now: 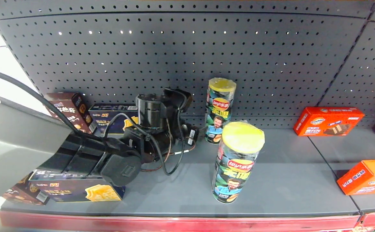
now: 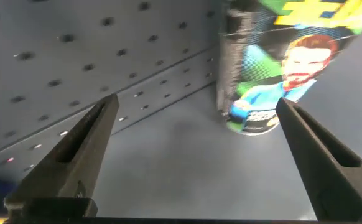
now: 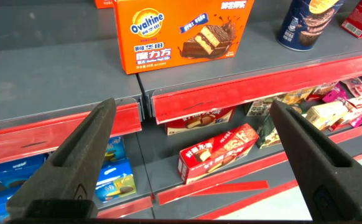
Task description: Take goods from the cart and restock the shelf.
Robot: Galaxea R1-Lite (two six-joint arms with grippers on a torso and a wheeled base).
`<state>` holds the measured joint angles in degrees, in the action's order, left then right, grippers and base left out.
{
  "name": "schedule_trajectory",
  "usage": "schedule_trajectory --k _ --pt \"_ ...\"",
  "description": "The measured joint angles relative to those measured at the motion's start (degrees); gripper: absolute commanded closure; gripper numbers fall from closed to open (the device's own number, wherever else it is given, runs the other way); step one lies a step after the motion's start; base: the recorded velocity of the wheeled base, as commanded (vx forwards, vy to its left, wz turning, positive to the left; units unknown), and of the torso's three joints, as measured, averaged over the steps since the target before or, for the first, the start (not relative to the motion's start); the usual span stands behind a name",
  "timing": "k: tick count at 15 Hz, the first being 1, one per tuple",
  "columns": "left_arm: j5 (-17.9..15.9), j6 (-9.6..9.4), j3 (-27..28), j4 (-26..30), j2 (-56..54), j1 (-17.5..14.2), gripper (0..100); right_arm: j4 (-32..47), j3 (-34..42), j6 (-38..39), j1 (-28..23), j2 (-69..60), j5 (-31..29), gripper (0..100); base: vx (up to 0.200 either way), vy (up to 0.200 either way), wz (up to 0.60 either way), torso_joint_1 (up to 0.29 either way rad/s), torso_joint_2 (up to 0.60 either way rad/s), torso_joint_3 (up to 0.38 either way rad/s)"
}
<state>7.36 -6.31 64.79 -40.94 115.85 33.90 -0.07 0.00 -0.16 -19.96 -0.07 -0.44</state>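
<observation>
Two tall chip cans with yellow lids stand upright on the grey shelf (image 1: pixel 287 180). One can (image 1: pixel 219 111) is near the pegboard back; the other can (image 1: pixel 237 161) stands nearer the front edge. My left arm lies over the shelf from the left, and its left gripper (image 1: pixel 197 132) sits just left of the back can's base. In the left wrist view the left gripper (image 2: pixel 196 104) is open, with the can (image 2: pixel 268 68) just beyond the fingertips and nothing between them. My right gripper (image 3: pixel 192 107) is open and empty, in front of the red shelf edges.
Dark biscuit boxes (image 1: pixel 71 111) stand at the shelf's left, and one blue box (image 1: pixel 78 190) lies under my left arm. A red box (image 1: pixel 327 120) and an orange box (image 1: pixel 366 177) sit at the right. The orange box (image 3: pixel 181 34) and a blue can (image 3: pixel 308 22) show in the right wrist view.
</observation>
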Motion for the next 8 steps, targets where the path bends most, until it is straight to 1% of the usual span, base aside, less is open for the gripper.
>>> schedule_trajectory --k 2,4,6,8 --pt "0.27 0.24 -1.05 -0.01 -2.84 -0.39 0 0.00 0.00 0.00 0.01 0.00 0.00 0 0.000 0.000 0.00 0.000 0.00 0.000" --pt "1.85 0.22 -1.68 -0.04 -6.23 -0.28 0 0.02 0.00 0.00 0.01 0.00 0.00 0 0.000 0.000 0.00 0.000 0.00 0.000" --pt "3.58 0.33 -2.95 -0.09 -11.03 0.82 0 0.02 0.00 0.00 0.00 0.00 0.00 0 0.000 0.000 0.00 0.000 0.00 0.000" --pt "3.90 0.35 -5.97 -0.09 -16.54 1.56 0 0.00 0.00 0.02 0.01 0.00 0.00 0 0.000 0.000 0.00 0.000 0.00 0.000"
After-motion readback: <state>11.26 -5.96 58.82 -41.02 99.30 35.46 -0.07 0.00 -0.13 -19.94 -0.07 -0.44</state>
